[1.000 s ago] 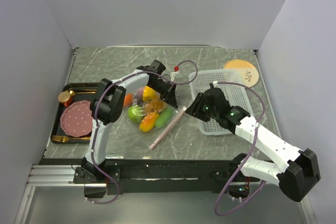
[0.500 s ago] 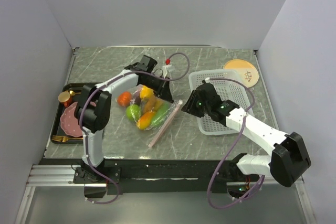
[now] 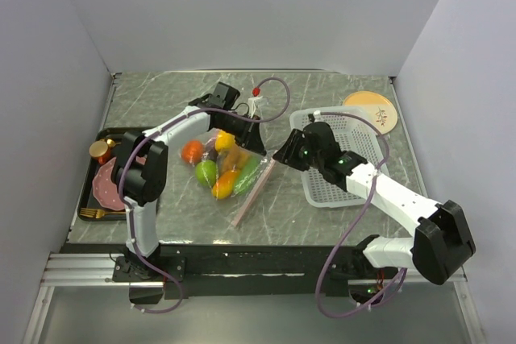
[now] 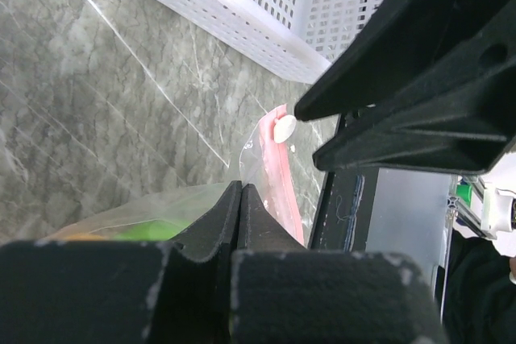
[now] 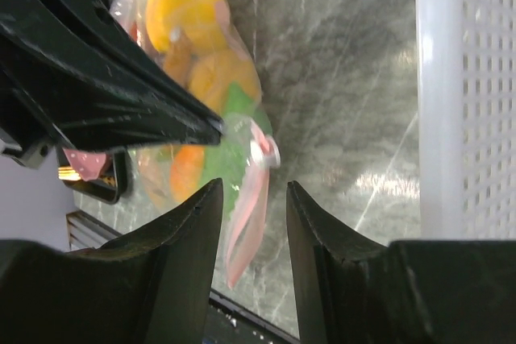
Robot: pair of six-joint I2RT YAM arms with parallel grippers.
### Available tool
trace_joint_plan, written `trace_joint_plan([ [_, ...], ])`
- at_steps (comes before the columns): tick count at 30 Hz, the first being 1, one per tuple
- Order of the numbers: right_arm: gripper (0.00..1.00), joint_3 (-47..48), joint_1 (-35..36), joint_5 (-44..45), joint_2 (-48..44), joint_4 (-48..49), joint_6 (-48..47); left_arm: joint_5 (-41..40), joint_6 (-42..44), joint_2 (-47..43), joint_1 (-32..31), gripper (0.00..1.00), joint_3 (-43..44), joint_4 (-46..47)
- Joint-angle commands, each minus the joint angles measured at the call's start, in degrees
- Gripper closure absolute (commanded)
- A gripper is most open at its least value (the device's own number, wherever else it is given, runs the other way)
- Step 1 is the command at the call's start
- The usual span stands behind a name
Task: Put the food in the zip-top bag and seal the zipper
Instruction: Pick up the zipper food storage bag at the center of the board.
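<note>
The clear zip-top bag (image 3: 223,168) lies mid-table with the food inside: tomato (image 3: 191,151), yellow pepper (image 3: 225,141), lime (image 3: 206,172), mango (image 3: 226,185) and cucumber (image 3: 248,173). The eggplant is not clearly visible. The pink zipper (image 3: 254,192) runs along the bag's right edge. My left gripper (image 3: 256,144) is shut on the bag's film near its upper right corner (image 4: 240,192). My right gripper (image 3: 280,155) is open well above the table. Its fingers straddle the zipper (image 5: 248,219) just below the strip's whitish end (image 5: 263,151). That end also shows in the left wrist view (image 4: 285,128).
A white slotted basket (image 3: 364,168) stands right of the bag, under my right forearm. A round orange disc (image 3: 371,110) lies behind it. A black tray (image 3: 89,199) at the left holds a pink plate (image 3: 106,183), a copper cup (image 3: 100,151) and gold cutlery.
My right gripper has moved left from over the basket to the zipper's upper end. My left arm's elbow has swung left. Its gripper has shifted slightly back, still on the bag.
</note>
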Motion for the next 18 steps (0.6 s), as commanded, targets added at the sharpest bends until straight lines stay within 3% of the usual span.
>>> trace_joint_plan([
  [1, 0.55, 2.24, -1.50, -1.36, 0.54, 4.54, -2.72, 1.41, 1.29, -1.26, -0.09, 0.99, 2.63, -1.40],
  [18, 0.59, -0.05, -5.81, -11.12, 2.74, 10.69, -4.22, 6.42, 0.59, -2.58, 0.79, 0.99, 1.66, 0.96],
])
